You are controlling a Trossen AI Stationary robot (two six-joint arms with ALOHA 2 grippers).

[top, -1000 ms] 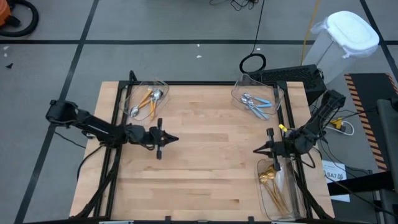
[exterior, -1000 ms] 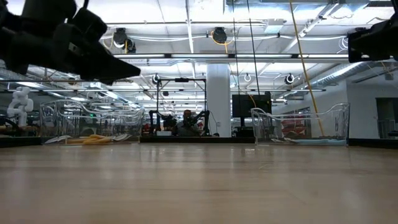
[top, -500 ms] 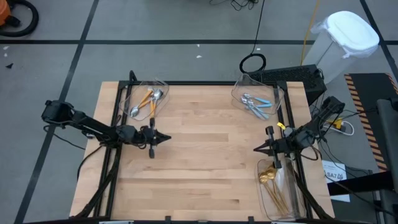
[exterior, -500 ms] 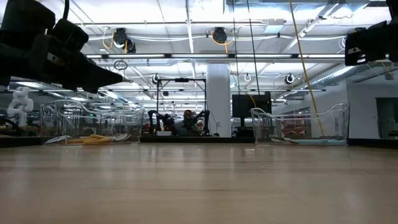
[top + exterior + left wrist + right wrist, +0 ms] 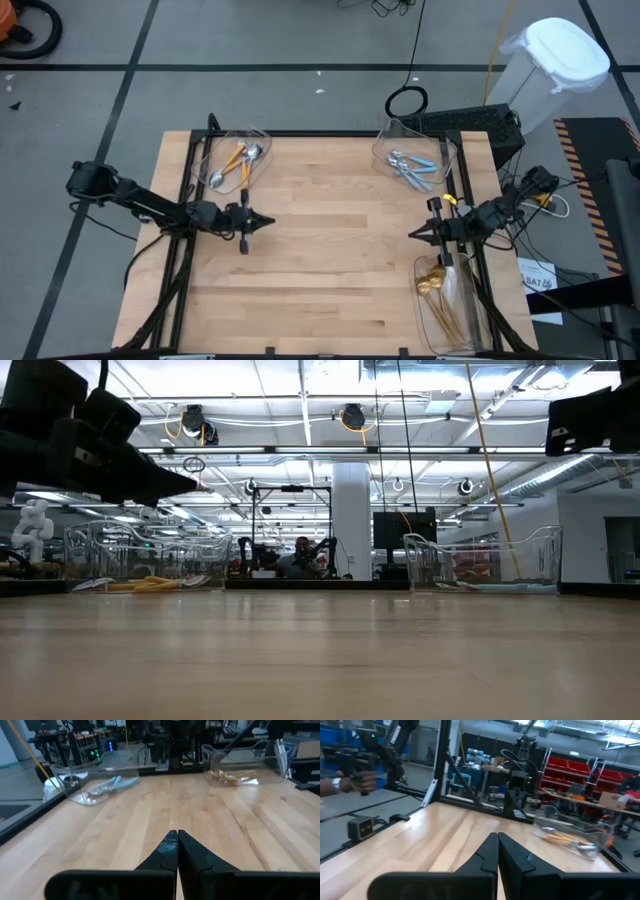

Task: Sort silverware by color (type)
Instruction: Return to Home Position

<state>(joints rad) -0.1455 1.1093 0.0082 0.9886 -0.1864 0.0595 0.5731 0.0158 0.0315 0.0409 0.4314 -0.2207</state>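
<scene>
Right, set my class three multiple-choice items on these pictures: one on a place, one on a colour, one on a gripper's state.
1. High view: which bin holds the gold spoons? A top right; B bottom right; C none.
2. The top left bin holds spoons with handles that are: A blue; B orange; C gold.
3. The left gripper is: A open; B shut on a spoon; C shut, empty.
Key: B, they lie in the bottom right bin; B, orange-handled spoons lie there; C, its fingers meet with nothing between.
</scene>
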